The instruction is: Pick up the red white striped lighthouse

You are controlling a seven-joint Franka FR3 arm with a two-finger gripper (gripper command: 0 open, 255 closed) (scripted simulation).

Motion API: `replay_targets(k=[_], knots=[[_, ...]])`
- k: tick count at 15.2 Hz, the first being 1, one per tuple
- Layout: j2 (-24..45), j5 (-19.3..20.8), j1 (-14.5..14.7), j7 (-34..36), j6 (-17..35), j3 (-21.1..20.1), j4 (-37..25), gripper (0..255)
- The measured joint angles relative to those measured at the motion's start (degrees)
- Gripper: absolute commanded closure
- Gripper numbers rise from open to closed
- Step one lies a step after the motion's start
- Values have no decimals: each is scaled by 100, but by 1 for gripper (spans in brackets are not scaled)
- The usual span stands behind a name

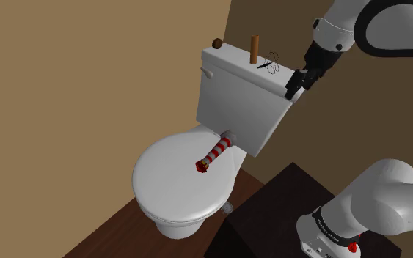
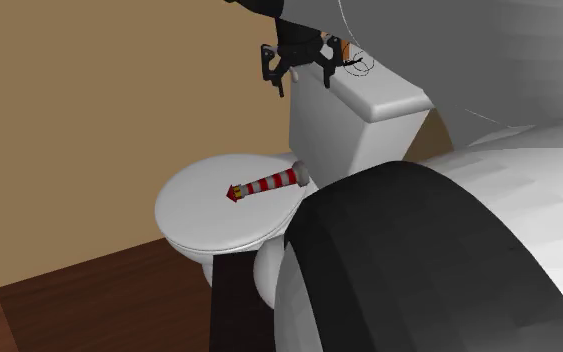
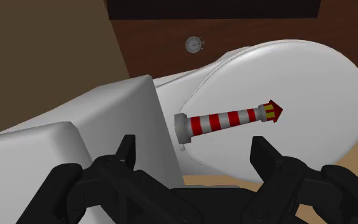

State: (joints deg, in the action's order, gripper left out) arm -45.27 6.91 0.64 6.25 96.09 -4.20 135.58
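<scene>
Pincer (image 1: 295,86) agape by tank (image 1: 234,106), striped lighthouse (image 1: 215,153) flat on toilet lid (image 1: 166,185)

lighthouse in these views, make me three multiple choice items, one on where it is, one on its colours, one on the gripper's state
1. Where does the lighthouse lie?
A. in a sink
B. on the shut toilet lid
C. on a shelf

2. What colours are its stripes?
A. red and white
B. blue and white
C. green and black

3. How is the gripper?
A. shut on the lighthouse
B. shut on nothing
C. open, holding nothing

Answers:
1 B, it lies on its side on the white lid.
2 A, red and white bands run along its shaft.
3 C, the wrist view shows the jaws apart, clear of the lighthouse.
</scene>
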Motion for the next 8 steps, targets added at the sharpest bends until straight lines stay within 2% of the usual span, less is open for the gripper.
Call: replay_targets(k=[3,8], knots=[[49,-57,-59,263,206,-72,189,0],[455,-307,-272,1386,1003,-440,687,0]])
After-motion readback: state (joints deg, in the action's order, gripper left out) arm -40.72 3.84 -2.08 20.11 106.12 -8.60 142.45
